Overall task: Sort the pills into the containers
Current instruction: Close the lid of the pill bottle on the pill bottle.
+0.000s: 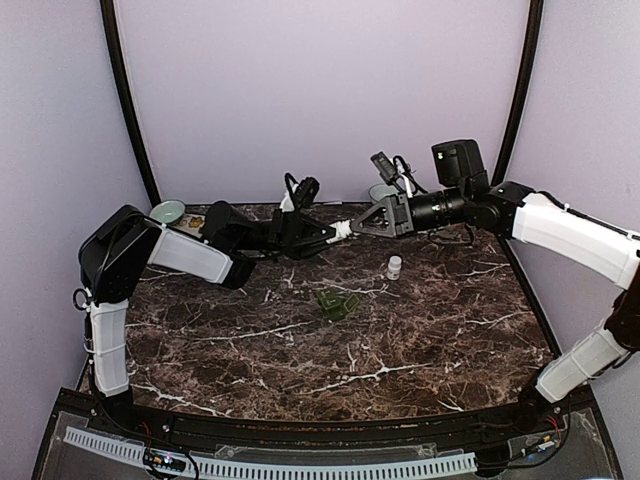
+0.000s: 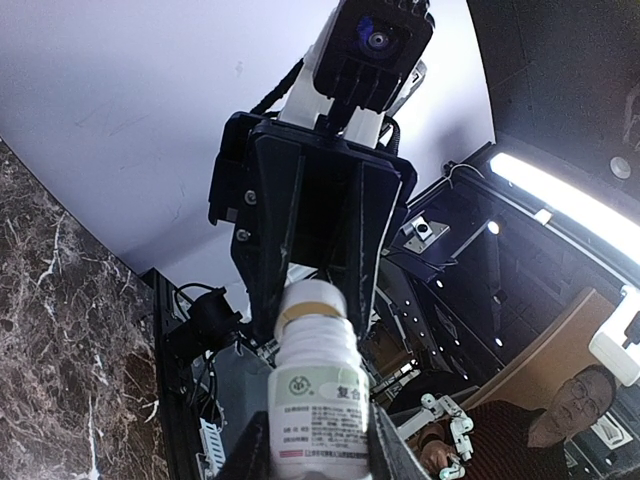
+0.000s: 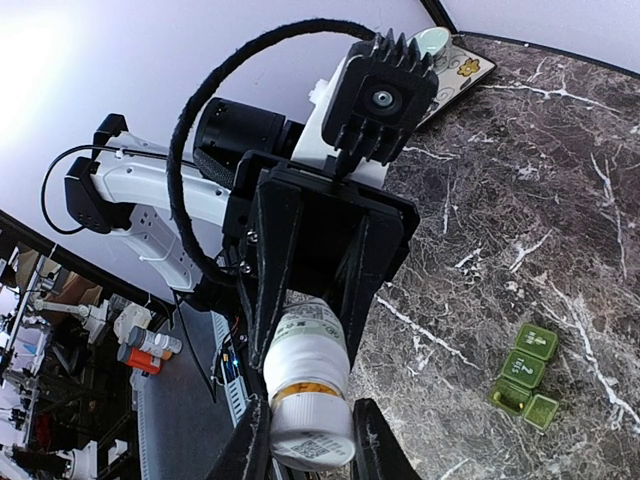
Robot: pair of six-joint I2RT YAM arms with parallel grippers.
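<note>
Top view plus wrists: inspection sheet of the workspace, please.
Surface: dark veined marble table.
Job's things: pill bottle held in the air between both claws; green pill organiser and small white container on the table.
Clutter: teal dish and card, far left.
Grippers: left claw shut on the bottle body; right claw shut on its cap end.
Cables: black cable looped over the left wrist.
Surroundings: lilac walls; a person in the left wrist view.

A dark marble table (image 1: 450, 330) veined with white stands before a lilac wall (image 1: 320, 90) between two black poles (image 1: 128, 110), a pale green bowl (image 1: 168, 211) beside a printed card (image 1: 190, 222) at its far left corner.
</note>
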